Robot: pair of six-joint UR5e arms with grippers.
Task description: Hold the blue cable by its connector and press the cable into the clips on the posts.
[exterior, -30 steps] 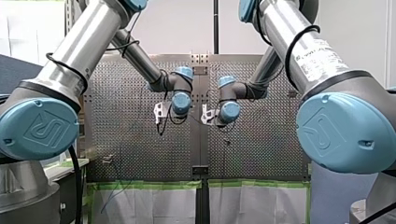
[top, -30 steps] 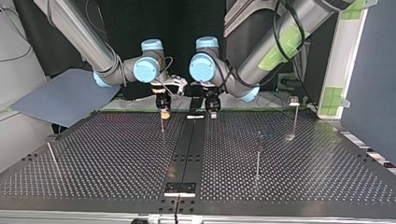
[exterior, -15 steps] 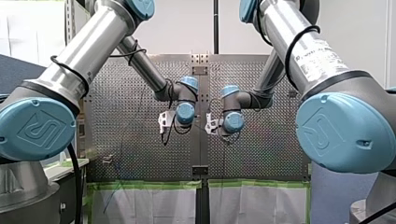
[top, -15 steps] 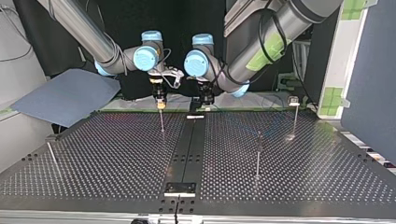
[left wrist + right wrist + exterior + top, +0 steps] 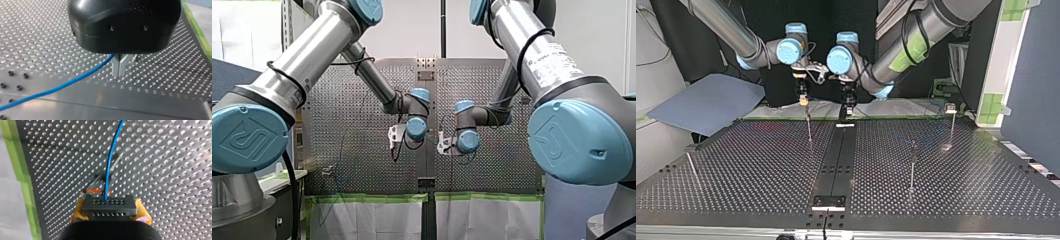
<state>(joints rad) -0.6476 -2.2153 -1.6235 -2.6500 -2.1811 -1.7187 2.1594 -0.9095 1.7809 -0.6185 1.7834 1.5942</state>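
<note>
Perforated desk (image 5: pixel 761 165), arms' edge: right gripper (image 5: pixel 110 213) clamped on connector (image 5: pixel 109 206); blue cable (image 5: pixel 111 157) ran to left gripper (image 5: pixel 120 70), fingertips together, cable at their base. Posts (image 5: pixel 912 165) held no cable; pressing seemingly all outstanding.

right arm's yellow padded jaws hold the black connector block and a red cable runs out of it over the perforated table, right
Not quite: it is blue, not red. The right wrist view shows the thin blue cable running out of the black connector block, held between the yellow pads of my right gripper, over the perforated metal table.
</note>
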